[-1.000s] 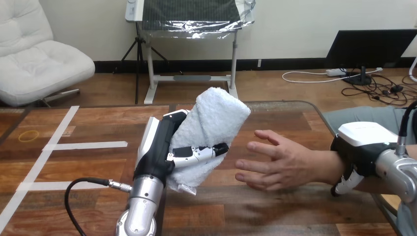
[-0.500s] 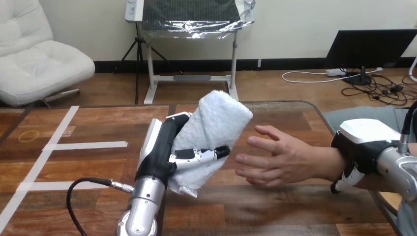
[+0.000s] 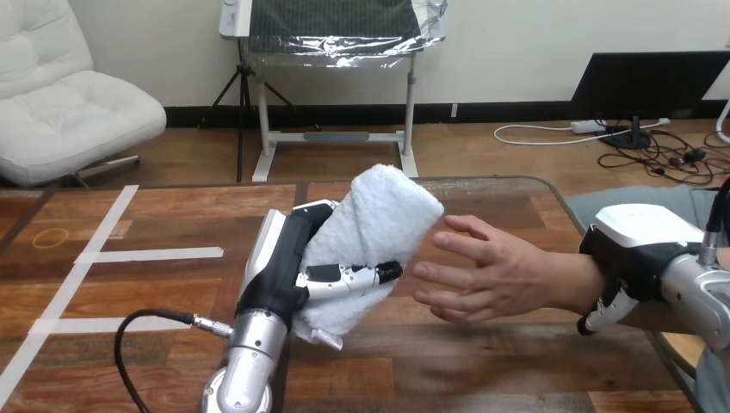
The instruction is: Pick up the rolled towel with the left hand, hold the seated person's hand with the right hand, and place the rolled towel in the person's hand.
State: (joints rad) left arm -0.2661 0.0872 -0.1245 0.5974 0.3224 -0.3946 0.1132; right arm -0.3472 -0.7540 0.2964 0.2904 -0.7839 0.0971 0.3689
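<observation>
Left hand [image 3: 288, 271] is gripping the rolled towel [image 3: 379, 215], thumb and fingers curling round its lower half; the towel is tilting upright above the tabletop [image 3: 155, 224] middle. The person's hand [image 3: 504, 275] is hovering open just beside it toward the right edge, fingers spread, contact unclear. Right hand [image 3: 635, 245] is wrapping over the person's wrist [image 3: 581, 288], fingers curling down

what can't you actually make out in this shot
- Head view: the far side of the rolled towel and the left hand fingers behind it are hidden by the towel.
- The underside of the person's wrist, where the right hand curls round it, is hidden by the wrist.
- The right arm is cut off by the right edge.
- Whether the towel touches the person's hand: cannot tell.
</observation>
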